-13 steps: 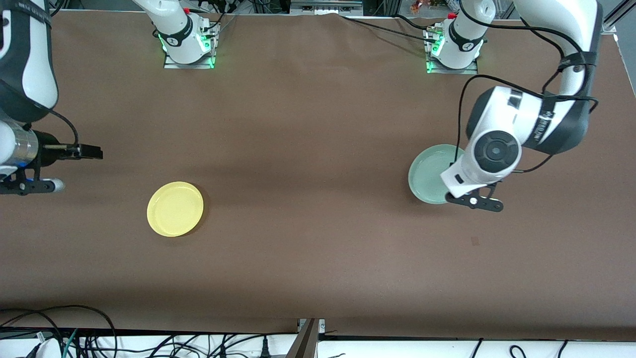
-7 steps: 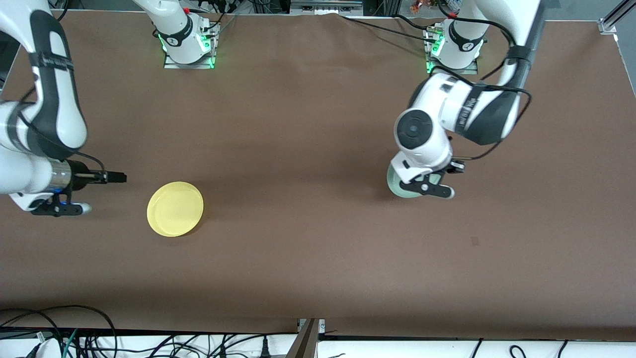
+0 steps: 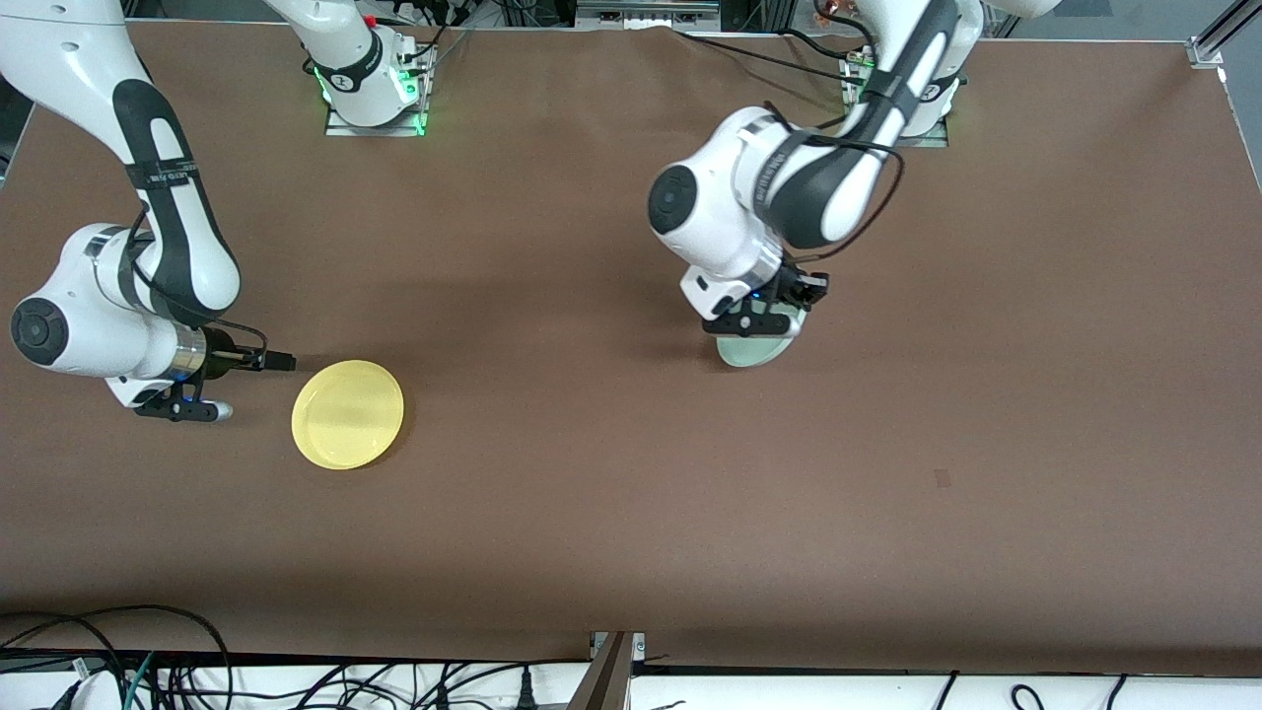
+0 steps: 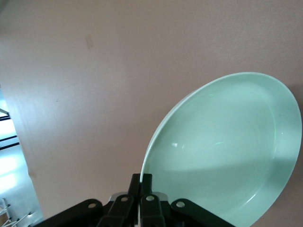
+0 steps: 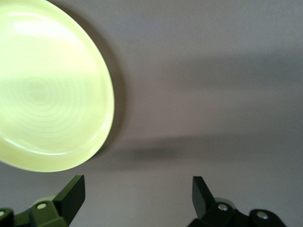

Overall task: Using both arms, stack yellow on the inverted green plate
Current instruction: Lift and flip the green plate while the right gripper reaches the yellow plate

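Note:
The yellow plate (image 3: 347,414) lies flat on the brown table toward the right arm's end. It also shows in the right wrist view (image 5: 47,90). My right gripper (image 3: 283,363) is open and empty, low beside the yellow plate and apart from its rim, its fingers (image 5: 71,194) spread wide. My left gripper (image 3: 764,318) is shut on the rim of the pale green plate (image 3: 754,350) and holds it tilted up over the middle of the table. The left wrist view shows the plate's hollow side (image 4: 227,156) and the left gripper (image 4: 142,182) pinching the rim.
The two arm bases (image 3: 373,94) (image 3: 902,99) stand along the table edge farthest from the front camera. Cables (image 3: 118,651) hang below the edge nearest that camera. A small dark mark (image 3: 943,479) lies on the brown tabletop.
My left arm has carried the green plate from its own end of the table toward the middle. My right gripper has moved in toward the yellow plate.

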`<state>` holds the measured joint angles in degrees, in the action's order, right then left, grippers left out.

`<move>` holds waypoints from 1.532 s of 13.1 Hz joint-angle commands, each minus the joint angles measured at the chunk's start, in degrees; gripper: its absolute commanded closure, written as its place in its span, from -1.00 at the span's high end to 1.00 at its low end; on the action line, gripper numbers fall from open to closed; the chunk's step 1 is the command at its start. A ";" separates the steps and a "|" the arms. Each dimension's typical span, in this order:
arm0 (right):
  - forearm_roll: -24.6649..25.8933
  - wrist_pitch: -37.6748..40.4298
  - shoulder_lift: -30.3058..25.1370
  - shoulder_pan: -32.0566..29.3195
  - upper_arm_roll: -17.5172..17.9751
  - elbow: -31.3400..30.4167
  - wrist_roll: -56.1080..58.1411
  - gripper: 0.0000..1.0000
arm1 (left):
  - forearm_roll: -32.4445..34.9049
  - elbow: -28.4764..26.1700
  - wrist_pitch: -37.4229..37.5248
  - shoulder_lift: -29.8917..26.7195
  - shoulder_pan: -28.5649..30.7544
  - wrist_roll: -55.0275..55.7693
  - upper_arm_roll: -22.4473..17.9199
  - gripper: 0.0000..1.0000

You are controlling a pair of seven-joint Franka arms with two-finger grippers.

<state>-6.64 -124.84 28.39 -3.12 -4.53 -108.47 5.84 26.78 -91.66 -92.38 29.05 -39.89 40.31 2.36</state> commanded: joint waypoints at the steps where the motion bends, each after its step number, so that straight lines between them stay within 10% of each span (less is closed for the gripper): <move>1: -2.66 -3.65 0.96 -0.57 0.48 -2.01 0.31 1.00 | 3.01 3.05 2.46 3.72 -4.92 6.43 -0.96 -1.00; 8: -15.66 -5.50 5.17 -1.10 0.48 0.97 11.55 1.00 | 5.63 15.63 8.44 12.51 -9.77 12.86 -1.31 -1.00; 15: -16.38 -9.72 7.20 -1.45 0.48 1.33 14.99 0.95 | 17.51 15.99 8.27 16.56 -15.04 12.87 -1.31 -1.00; 18: -16.38 -9.54 7.29 -1.53 0.48 1.86 16.39 -0.31 | 17.61 15.99 8.27 17.09 -16.18 12.96 -1.31 -1.00; 20: -16.38 -9.28 7.12 -1.45 0.57 2.03 16.30 -0.77 | 17.69 15.99 8.27 17.61 -17.32 12.87 -1.31 -0.90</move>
<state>-21.56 -134.34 34.99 -3.98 -4.57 -107.33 20.37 44.15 -77.69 -84.12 44.16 -55.58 53.15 1.29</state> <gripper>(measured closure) 0.410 0.969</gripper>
